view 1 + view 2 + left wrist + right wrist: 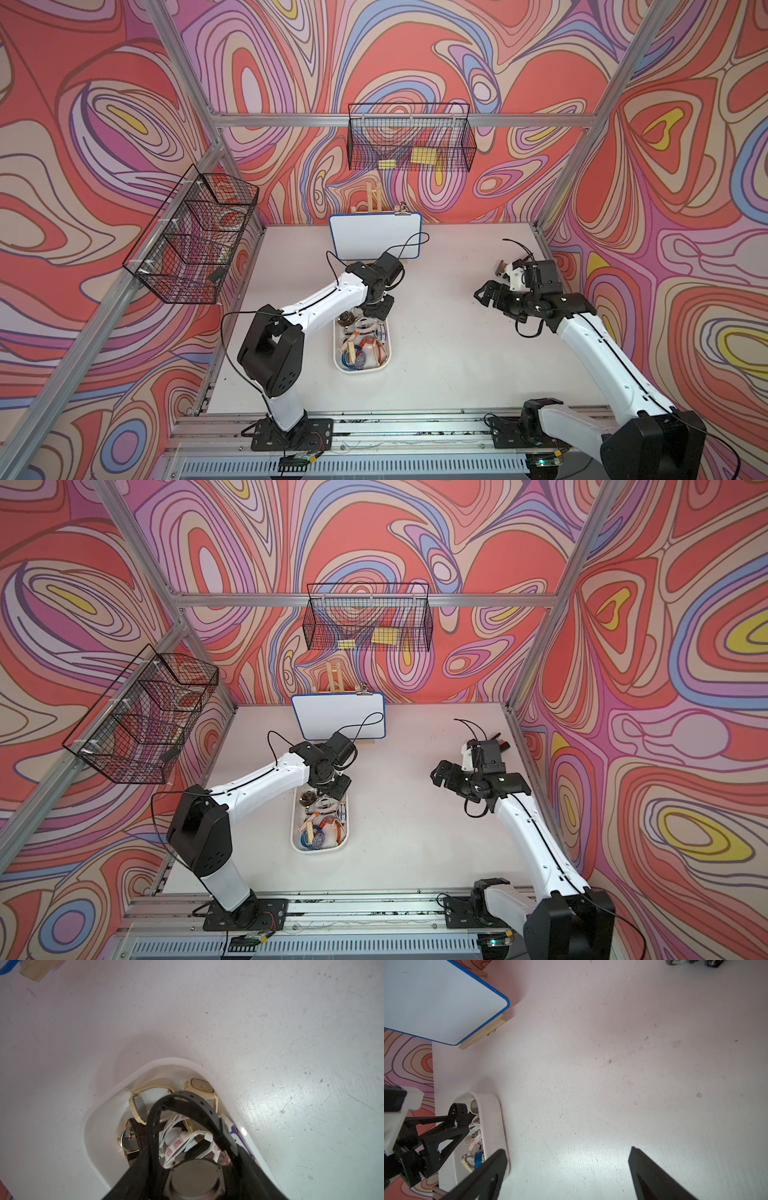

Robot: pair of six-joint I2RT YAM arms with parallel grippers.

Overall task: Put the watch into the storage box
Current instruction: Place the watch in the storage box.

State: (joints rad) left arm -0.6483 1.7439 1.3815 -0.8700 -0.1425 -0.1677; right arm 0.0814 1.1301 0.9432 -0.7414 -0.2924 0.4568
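Swirling red, pink and lilac walls point(415, 62) enclose a white table point(457, 340) in both top views. At far left a black wire basket point(195, 237) hangs by the left wall. Next comes the left arm point(316, 301), reaching toward the middle of the table. The left gripper point(193, 1155) points down over the far end of the box point(361, 369), and its 2 fingers point(137, 1180) are clamped on the watch point(194, 1178). In the left wrist view the round metal case back sits between them, and the black perforated strap point(187, 1103) loops away from the case. So the watch hangs in the grip above the box's far end, over the pile there; whether it touches that pile I cannot tell.

The box lies lengthwise at mid-table and holds many other watches. These include a gold-cased one point(139, 1105) and a 2nd point(202, 1085) near the end wall, a brown-strapped one point(128, 1138), a white and pink one point(178, 1142), and a blue one point(353, 361) at the near end.

Behind the box a blue-edged whiteboard point(374, 237) stands propped on a wooden stand point(372, 199). Above it a 2nd basket point(411, 141) hangs on the back wall with yellow items point(424, 156) inside.

At right, the right arm point(590, 345) holds the right gripper point(568, 1150) above bare table, well apart from the box, jaws spread wide with nothing between them.
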